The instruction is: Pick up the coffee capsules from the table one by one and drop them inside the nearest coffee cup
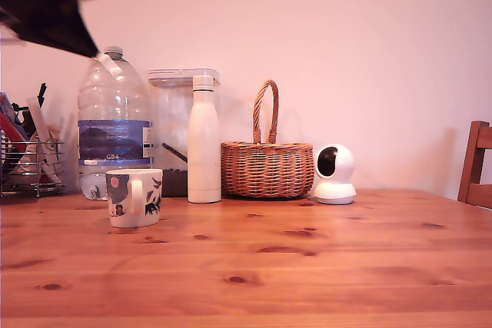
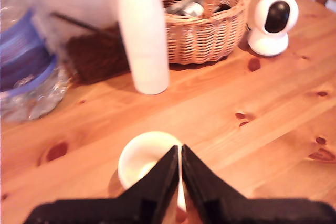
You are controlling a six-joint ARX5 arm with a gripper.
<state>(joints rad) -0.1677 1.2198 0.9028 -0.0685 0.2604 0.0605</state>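
Gripper [image 2: 179, 153] clenched empty, jaws pressed together, moving high up, in the exterior view left of the coffee cup [image 2: 144, 162] on the pine table [image 2: 252, 129].

Along the wall, from the exterior view's left: wire rack [image 1: 31, 167] crammed with pens, big clear water jug [image 1: 114, 124] with blue label, clear lidded container [image 1: 175, 132] behind tall white bottle [image 1: 204, 144], wicker basket [image 1: 267, 165] with upright handle, small white camera [image 1: 335, 174] just beside it. Wooden chair [image 1: 478, 163] at the far right edge. Silvery items inside basket in wrist view, blurred.
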